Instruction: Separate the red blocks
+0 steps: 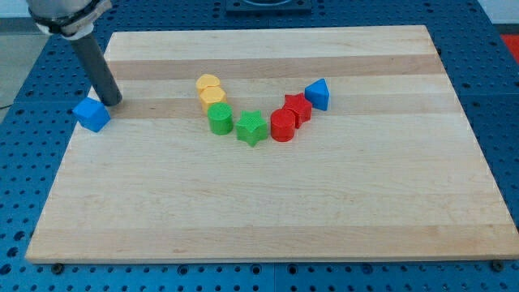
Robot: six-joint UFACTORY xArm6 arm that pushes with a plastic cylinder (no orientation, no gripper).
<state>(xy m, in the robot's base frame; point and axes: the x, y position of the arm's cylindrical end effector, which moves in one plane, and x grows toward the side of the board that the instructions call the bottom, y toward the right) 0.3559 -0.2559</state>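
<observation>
A red star block [298, 107] and a red round block [283, 125] touch each other right of the board's middle. They are part of a curved row of blocks. My tip [112, 102] is at the board's left edge, far to the view's left of the red blocks. It touches or nearly touches a blue cube [92, 114] that lies just below and left of it.
In the row, a blue block [318, 94] lies up-right of the red star. A green star [252, 128], a green round block [219, 118] and two yellow blocks [211, 91] run to the left. The wooden board [268, 211] lies on a blue perforated table.
</observation>
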